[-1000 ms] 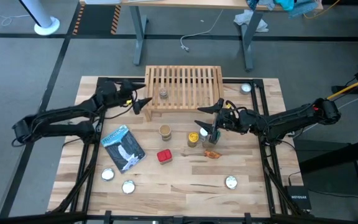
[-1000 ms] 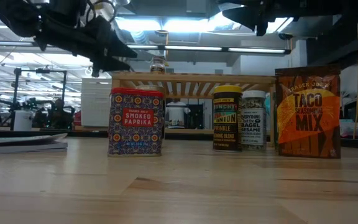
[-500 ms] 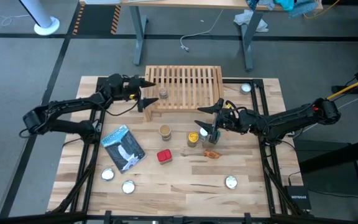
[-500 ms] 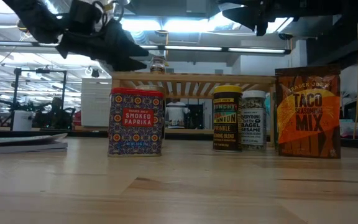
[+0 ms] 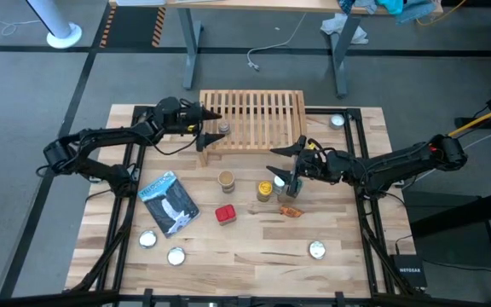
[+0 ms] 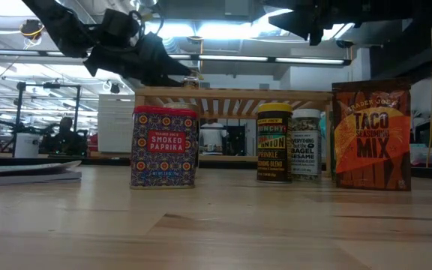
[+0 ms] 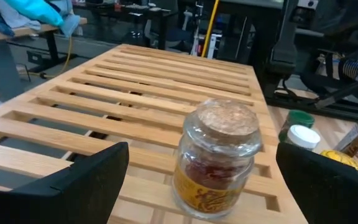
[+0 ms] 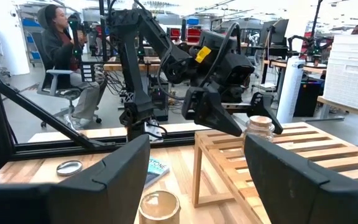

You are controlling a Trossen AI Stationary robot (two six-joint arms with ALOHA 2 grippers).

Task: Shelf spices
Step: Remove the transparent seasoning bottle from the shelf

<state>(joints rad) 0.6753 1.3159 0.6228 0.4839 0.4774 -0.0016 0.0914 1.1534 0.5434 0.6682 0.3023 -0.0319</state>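
a small clear jar (image 7: pixel 216 155) with a cork top stands upright on the lower step of the shelf (image 5: pixel 254 107), near its left front corner, and the left gripper (image 5: pixel 209 124) hangs wide open with one finger on each side of it, touching nothing. seen from the left wrist, the jar sits straight ahead between the two spread fingers (image 7: pixel 67 180), its long axis vertical and crosswise to the gripper's level line of approach. the left arm is plainly the nearer one to this jar. the other spices wait on the table in front of the shelf: a tan-lidded jar (image 5: pixel 226 179), a yellow-lidded jar (image 5: pixel 265 189), a red tin (image 5: pixel 225 214) and an orange packet (image 5: pixel 291 210). the right gripper (image 5: pixel 285 161) hovers open and empty above a white-lidded jar, well apart from the shelf's jar. judging by the layout, the clear jar looks already shelved, so the left arm's next move turns on either backing away or nudging it.
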